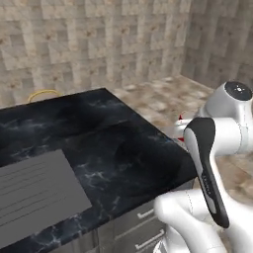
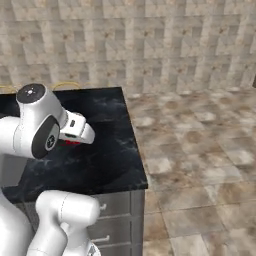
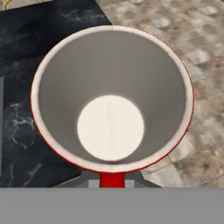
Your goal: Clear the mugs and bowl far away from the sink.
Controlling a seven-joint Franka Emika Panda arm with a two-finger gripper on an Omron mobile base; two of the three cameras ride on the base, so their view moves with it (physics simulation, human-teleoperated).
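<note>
Right under the hand you are seeing the red mug, mouth up, with the gripper clamping its handle above the counter's right edge, opposite the sink.

Left base view: we look from behind the arm, on its left, fwd and down across the black marble counter toward the tiled wall; arm rises at lower right. Right base view: we look from behind the arm, on its right, fwd and down over the same counter's end, w/ tiled floor to the right; arm at lower left. Both share the counter's end, wall and floor. Hand view: we look straight down, very close, into the red mug, w/ counter and floor beneath it.
</note>
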